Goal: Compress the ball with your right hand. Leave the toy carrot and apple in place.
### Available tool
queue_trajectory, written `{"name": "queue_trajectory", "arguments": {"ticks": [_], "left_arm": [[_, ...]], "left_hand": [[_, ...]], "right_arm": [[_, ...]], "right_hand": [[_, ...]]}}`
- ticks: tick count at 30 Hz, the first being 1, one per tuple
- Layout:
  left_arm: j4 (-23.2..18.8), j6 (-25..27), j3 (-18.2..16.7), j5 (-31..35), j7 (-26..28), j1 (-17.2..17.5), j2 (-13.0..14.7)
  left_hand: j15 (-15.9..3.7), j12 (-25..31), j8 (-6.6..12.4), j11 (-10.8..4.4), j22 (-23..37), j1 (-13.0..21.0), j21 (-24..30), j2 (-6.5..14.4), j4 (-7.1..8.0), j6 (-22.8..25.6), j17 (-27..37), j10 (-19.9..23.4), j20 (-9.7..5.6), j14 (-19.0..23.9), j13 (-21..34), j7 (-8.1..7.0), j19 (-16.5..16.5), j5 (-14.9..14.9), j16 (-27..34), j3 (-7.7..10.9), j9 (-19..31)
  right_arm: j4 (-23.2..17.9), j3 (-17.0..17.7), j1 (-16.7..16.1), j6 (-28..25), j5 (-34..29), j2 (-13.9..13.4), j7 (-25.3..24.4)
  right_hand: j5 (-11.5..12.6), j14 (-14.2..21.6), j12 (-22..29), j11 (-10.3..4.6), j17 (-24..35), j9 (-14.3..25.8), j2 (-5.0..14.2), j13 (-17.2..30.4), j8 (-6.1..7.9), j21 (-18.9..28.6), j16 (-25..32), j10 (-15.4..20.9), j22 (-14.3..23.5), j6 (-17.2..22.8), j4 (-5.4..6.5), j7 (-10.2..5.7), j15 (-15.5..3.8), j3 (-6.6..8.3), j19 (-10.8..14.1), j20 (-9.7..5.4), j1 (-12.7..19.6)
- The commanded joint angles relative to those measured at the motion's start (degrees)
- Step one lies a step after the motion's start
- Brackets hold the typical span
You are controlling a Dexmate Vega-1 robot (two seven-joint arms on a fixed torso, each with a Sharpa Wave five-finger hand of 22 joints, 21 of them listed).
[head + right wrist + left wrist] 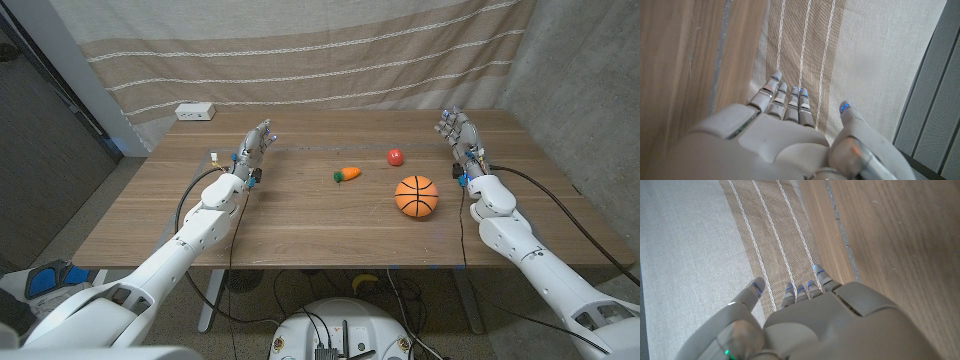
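Ball (417,196) sits on table (300,220), right of centre, nearest my right side. Toy carrot (347,174) and apple (395,157) lie just beyond it, apart from it and from each other, so I judge sideways reach clears both. My right hand (458,135) is moving at far right edge, fingers partly bent, spread, holding nothing; ball lies nearer me and inboard of it, well apart. Left hand (254,148) parked far left, fingers extended, empty, out of way.
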Motion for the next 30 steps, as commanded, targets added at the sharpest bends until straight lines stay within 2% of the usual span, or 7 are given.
{"name": "queue_trajectory", "arguments": {"ticks": [1,13,17,30], "left_arm": [[-0.43,0.07,0.06,0.21,0.49,0.25,-0.01],[0.55,-0.47,0.30,0.49,0.16,-0.32,-0.42],[0.98,-0.55,0.35,0.29,-0.02,-0.54,-0.79],[1.71,-1.15,0.58,0.47,-0.77,-1.09,-0.97]], "left_hand": [[-0.97,0.23,0.24,0.15,0.10,-0.48,-0.11,1.50,-0.23,0.34,0.04,0.22,0.40,0.16,0.14,-0.22,0.22,0.33,0.33,0.06,0.25],[-0.96,0.28,0.24,0.26,0.12,-0.61,-0.23,1.47,-0.37,0.50,0.06,0.38,0.48,0.29,0.14,-0.26,0.39,0.31,0.35,0.07,0.26],[-0.98,0.28,0.22,0.27,0.12,-0.66,-0.29,1.50,-0.44,0.53,0.06,0.39,0.56,0.33,0.14,-0.25,0.47,0.31,0.36,0.11,0.26],[-0.92,0.33,0.21,0.32,0.13,-0.74,-0.42,1.47,-0.69,0.71,0.03,0.57,0.68,0.50,0.15,-0.51,0.73,0.29,0.36,0.17,0.27]], "right_arm": [[-4.26,0.94,-2.00,0.84,-3.77,-2.45,-3.56],[-8.76,1.85,-4.52,0.31,-8.16,-4.31,-7.79],[-10.39,2.27,-5.39,-0.11,-9.86,-5.06,-9.22],[-14.84,3.84,-8.37,-0.83,-14.45,-6.11,-13.39]], "right_hand": [[0.44,0.85,0.48,0.24,0.13,0.10,-0.59,0.12,0.37,0.15,0.16,1.06,0.07,0.91,-0.62,0.15,0.00,0.10,0.55,0.31,0.39],[0.54,1.42,0.65,0.38,0.04,0.11,-0.53,0.14,0.46,0.20,0.28,1.90,0.08,1.50,-1.31,0.22,-0.01,0.09,0.90,0.47,0.50],[0.59,1.43,0.63,0.11,0.00,0.11,-0.52,0.14,0.55,0.18,0.24,2.09,0.07,2.00,-1.67,0.00,-0.52,0.07,1.00,1.31,0.54],[0.70,1.72,0.60,-0.06,-0.17,0.12,-0.41,0.13,0.57,0.13,0.19,2.59,0.06,2.61,-2.44,-0.18,-0.63,0.07,1.22,0.25,0.66]]}}
